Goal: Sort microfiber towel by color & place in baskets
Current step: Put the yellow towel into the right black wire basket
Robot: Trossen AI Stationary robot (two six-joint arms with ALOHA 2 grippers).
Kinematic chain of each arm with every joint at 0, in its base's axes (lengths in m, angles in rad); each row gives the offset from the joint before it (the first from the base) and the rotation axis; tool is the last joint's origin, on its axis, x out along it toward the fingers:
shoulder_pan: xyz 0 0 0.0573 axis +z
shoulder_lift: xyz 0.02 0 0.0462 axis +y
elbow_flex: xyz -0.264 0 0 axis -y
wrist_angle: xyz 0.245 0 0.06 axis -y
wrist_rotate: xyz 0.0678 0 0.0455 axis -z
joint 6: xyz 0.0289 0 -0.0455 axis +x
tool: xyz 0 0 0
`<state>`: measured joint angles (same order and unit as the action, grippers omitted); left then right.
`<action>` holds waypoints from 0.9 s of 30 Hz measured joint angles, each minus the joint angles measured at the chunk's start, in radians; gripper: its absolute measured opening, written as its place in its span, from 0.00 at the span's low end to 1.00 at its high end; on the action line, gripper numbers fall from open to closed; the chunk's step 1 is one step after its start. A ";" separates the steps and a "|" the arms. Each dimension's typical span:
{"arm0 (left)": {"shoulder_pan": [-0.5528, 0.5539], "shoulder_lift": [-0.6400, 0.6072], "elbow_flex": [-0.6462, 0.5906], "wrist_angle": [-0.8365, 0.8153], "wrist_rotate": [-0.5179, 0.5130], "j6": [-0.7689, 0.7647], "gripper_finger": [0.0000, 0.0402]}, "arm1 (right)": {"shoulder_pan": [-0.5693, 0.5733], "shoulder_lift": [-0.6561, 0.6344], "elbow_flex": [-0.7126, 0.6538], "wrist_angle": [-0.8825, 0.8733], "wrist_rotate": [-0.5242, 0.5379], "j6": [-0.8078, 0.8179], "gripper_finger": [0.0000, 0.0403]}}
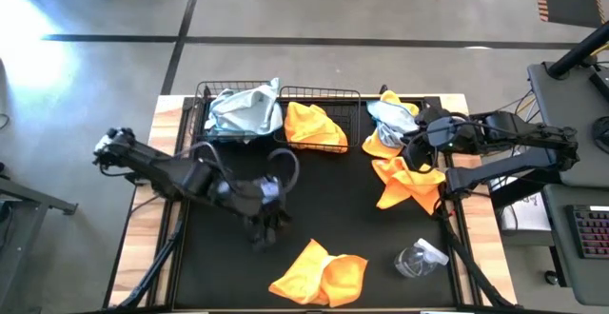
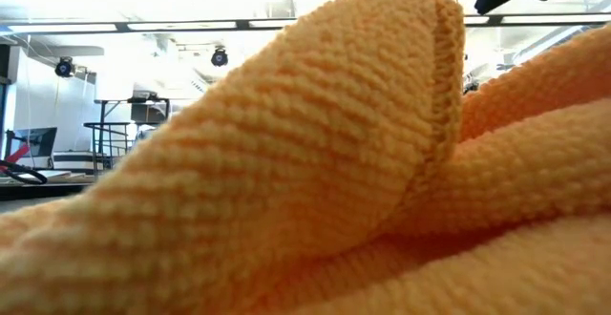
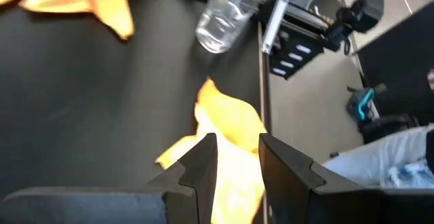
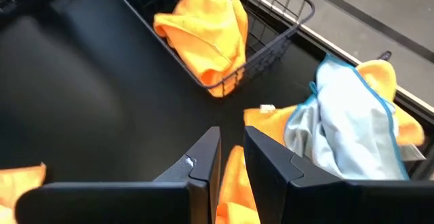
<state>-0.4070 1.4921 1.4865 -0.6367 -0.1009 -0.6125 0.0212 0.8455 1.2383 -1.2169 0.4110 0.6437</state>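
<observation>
Two baskets [image 1: 324, 92] stand at the table's far edge, side by side: one has a blue towel [image 1: 243, 112], the other an orange towel [image 1: 314, 124]. We see the right gripper [image 4: 230, 139] near the right edge, fingers nearly shut and empty above a towel [image 1: 409, 186], orange, which lies crumpled under it. Just beyond it sits a pile [image 1: 390, 124], blue cloth on top of orange.

We think the main risk is the fingers snagging the pile and dragging a blue one along into the orange basket. A thin pinch could also slip mid-carry, or a trailing corner could catch the wire rim and drape outside.

We see the left gripper [image 3: 237, 142] hovering mid-table, fingers partly apart and empty, facing the last towel [image 1: 319, 274] at the near edge. A bottle [image 1: 419, 257] lies close by; a wide sweep there could knock it off.
</observation>
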 joint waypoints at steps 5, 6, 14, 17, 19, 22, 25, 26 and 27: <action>-0.039 0.146 0.125 -0.001 0.017 -0.007 0.23 | 0.000 0.000 -0.002 -0.058 0.000 0.022 0.15; -0.046 0.175 0.156 -0.002 0.022 -0.003 0.23 | 0.000 0.000 -0.002 -0.071 0.000 0.033 0.15; -0.082 0.384 0.481 -0.194 0.069 0.008 0.23 | 0.000 0.000 -0.002 -0.153 -0.002 0.055 0.15; -0.084 0.449 0.610 -0.300 0.069 0.013 0.23 | 0.000 0.000 -0.002 -0.174 -0.003 0.055 0.15; -0.083 0.492 0.682 -0.338 0.082 0.035 0.23 | 0.000 0.000 -0.002 -0.183 -0.007 0.055 0.15; -0.076 0.562 0.779 -0.355 0.111 0.099 0.23 | 0.000 0.000 -0.002 -0.192 -0.033 0.055 0.15; -0.060 0.627 0.868 -0.378 0.169 0.125 0.23 | 0.000 0.000 -0.002 -0.199 -0.075 0.055 0.15; -0.053 0.638 0.872 -0.367 0.187 0.129 0.23 | 0.000 0.000 -0.002 -0.206 -0.084 0.056 0.15; -0.045 0.637 0.854 -0.337 0.216 0.130 0.23 | 0.000 0.000 -0.002 -0.218 -0.092 0.056 0.15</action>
<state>-0.4517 2.1290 2.3405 -0.9735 0.1147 -0.4827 0.0214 0.8455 1.2358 -1.4346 0.3194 0.6994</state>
